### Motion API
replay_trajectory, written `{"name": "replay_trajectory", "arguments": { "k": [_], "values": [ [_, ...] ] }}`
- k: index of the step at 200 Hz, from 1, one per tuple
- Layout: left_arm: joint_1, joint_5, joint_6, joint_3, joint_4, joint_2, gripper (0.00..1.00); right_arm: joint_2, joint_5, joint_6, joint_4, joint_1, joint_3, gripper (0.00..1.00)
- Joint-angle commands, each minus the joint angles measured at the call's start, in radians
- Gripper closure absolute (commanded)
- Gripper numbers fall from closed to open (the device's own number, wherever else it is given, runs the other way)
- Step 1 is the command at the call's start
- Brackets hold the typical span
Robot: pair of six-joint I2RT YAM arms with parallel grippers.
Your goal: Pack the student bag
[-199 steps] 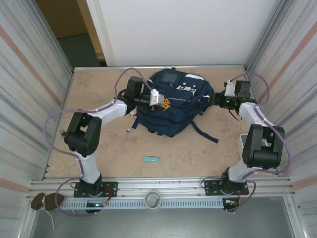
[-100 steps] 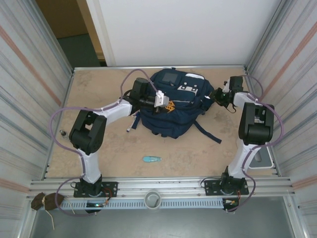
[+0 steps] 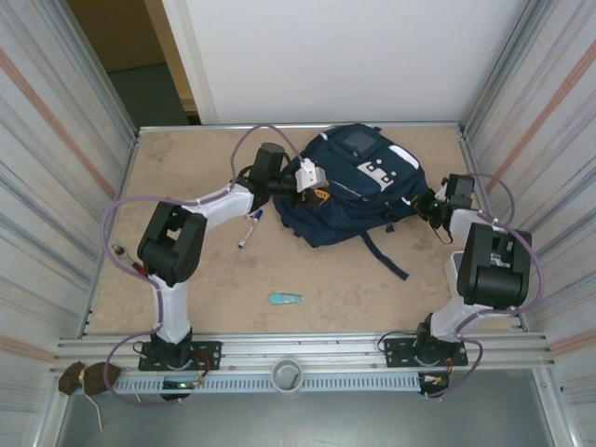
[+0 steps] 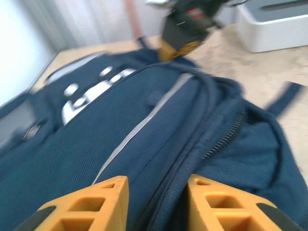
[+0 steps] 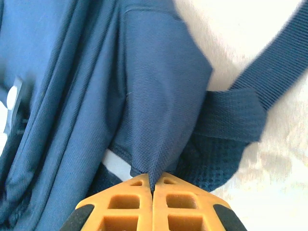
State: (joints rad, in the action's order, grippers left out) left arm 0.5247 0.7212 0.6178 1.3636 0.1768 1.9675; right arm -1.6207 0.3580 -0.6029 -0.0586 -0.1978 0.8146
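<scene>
Corrugated metal walls box in a beige table (image 3: 186,168). Toward its far edge, right of centre, the student bag (image 3: 358,191) lies flat with its patches up; whether anything is inside cannot be told. At the bag's left side the left gripper (image 3: 318,194) hovers over a zip seam, its orange fingers (image 4: 91,204) parted, with only the fabric below showing between them. On the bag's right side the right gripper (image 5: 153,190) is pinched tight on a fold of navy cloth. The left arm reaches far forward, forearm angled right. The right arm is folded by the right edge, wrist low.
</scene>
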Motion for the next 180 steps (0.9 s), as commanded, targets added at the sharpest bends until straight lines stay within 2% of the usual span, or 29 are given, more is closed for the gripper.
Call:
{"name": "replay_trajectory", "arguments": {
  "k": [1, 28, 47, 73, 92, 103, 130, 156, 180],
  "values": [
    [-0.023, -0.258, -0.124, -0.054, 0.062, -0.067, 0.57, 0.071, -0.003, -0.04, -0.028, 0.084, -0.069, 1.0],
    [-0.027, -0.492, -0.254, -0.136, 0.068, -0.144, 0.5, 0.172, -0.102, -0.053, -0.03, 0.199, -0.164, 0.97],
    [-0.028, -0.616, -0.398, -0.194, 0.033, -0.218, 0.46, 0.254, -0.145, -0.041, -0.008, 0.268, -0.204, 0.9],
    [-0.006, -0.725, -0.609, -0.306, 0.007, -0.337, 0.36, 0.412, -0.234, 0.068, 0.086, 0.34, -0.198, 0.72],
    [0.049, -0.783, -0.667, -0.373, 0.027, -0.402, 0.26, 0.474, -0.286, 0.186, 0.093, 0.432, -0.158, 0.55],
    [0.08, -0.816, -0.671, -0.389, 0.026, -0.422, 0.23, 0.437, -0.249, 0.218, 0.073, 0.471, -0.116, 0.48],
    [0.113, -0.857, -0.706, -0.403, 0.018, -0.456, 0.22, 0.233, -0.14, 0.151, 0.086, 0.503, 0.061, 0.42],
    [0.122, -0.823, -0.757, -0.411, 0.001, -0.461, 0.21, 0.05, -0.085, 0.015, 0.091, 0.495, 0.206, 0.43],
    [0.162, -0.883, -0.789, -0.397, -0.027, -0.456, 0.21, -0.07, -0.1, -0.049, 0.121, 0.487, 0.304, 0.45]
  ]
}}
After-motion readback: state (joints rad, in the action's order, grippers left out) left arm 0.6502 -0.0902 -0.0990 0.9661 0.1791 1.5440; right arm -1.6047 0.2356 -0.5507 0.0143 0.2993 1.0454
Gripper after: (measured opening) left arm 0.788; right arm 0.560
